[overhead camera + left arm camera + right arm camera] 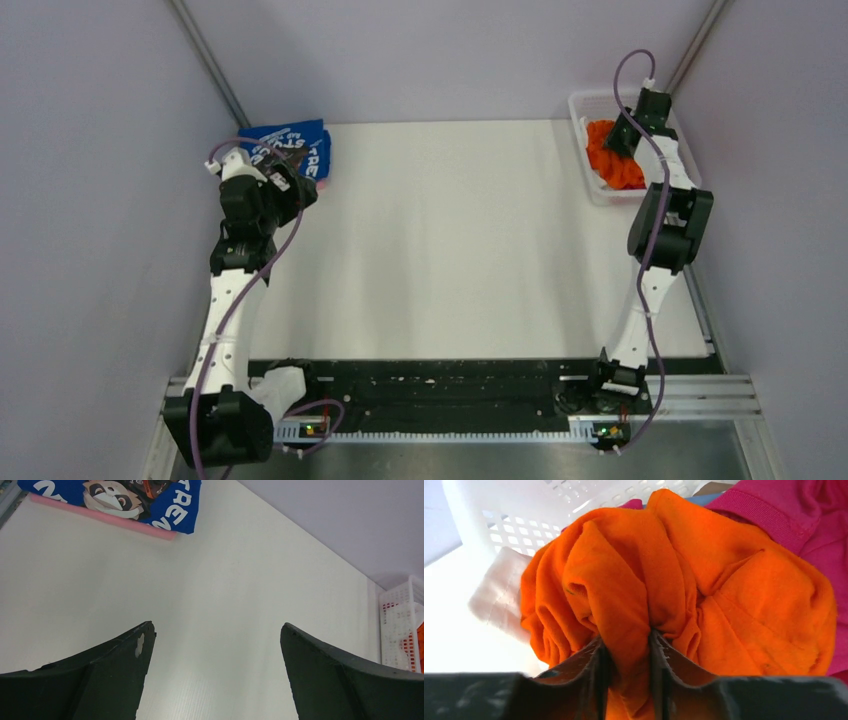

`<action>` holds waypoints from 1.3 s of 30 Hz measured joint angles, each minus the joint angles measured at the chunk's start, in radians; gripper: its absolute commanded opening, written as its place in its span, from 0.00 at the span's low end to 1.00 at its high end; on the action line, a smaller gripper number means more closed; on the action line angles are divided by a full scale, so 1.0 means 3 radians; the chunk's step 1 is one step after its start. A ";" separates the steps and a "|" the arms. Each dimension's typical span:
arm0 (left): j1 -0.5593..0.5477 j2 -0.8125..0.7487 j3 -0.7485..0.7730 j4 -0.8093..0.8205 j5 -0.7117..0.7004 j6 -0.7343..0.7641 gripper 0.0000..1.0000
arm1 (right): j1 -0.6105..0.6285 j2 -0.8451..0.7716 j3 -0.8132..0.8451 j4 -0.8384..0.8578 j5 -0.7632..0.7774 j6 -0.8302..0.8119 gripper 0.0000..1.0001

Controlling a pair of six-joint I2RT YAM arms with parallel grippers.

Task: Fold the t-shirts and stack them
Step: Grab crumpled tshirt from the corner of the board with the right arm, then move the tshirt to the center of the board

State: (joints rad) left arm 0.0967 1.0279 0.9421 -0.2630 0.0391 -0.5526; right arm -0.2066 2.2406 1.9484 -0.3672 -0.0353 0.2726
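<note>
Pickup stage, judging by the layout: gripping the orange shirt (634, 580) inside the basket (524, 525), pinching a bunched fold tight in the right gripper (626, 637). Lying crumpled against a magenta shirt (794, 515) and a white one (499, 595) in that same basket. Holding the left gripper (216, 625) spread wide on nothing, well away from the basket, near the blue shirt (125, 497). Next, probably calling for: lifting clear of the basket, then spreading flat on the table (450, 250) beside it.
</note>
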 measured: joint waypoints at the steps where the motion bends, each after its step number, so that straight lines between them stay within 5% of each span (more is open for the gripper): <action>1: 0.0000 0.0000 -0.0006 -0.0001 0.0001 0.0000 0.99 | -0.0015 0.0057 0.0062 -0.0046 -0.0045 0.0013 0.11; 3: 0.0000 0.0000 -0.0014 -0.0003 0.0003 0.0000 0.99 | -0.0029 0.0084 0.0160 -0.0132 -0.0071 0.0027 0.00; 13: 0.0000 -0.0062 -0.0076 -0.0001 -0.0036 0.0005 0.99 | -0.0039 -0.0448 0.0295 -0.0278 -0.0122 -0.0160 0.00; 22: 0.0000 -0.0183 -0.0151 0.0003 -0.0043 0.0015 0.99 | 0.0070 -0.1479 0.0295 -0.0088 -0.1138 -0.0121 0.00; 32: 0.0000 -0.0243 -0.0158 -0.0200 -0.0111 -0.0047 0.99 | 0.1335 -0.1811 0.0333 0.0711 -0.2946 0.0336 0.00; 39: 0.0000 -0.0406 -0.0149 -0.0478 -0.0173 -0.0086 0.99 | 0.1666 -0.2118 -0.0435 0.1007 -0.2997 0.0242 0.12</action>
State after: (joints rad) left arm 0.0967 0.9062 0.8974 -0.4065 -0.0128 -0.5785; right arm 0.2932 1.6051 1.8179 -0.0650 -0.9344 0.3450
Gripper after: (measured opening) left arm 0.991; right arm 0.076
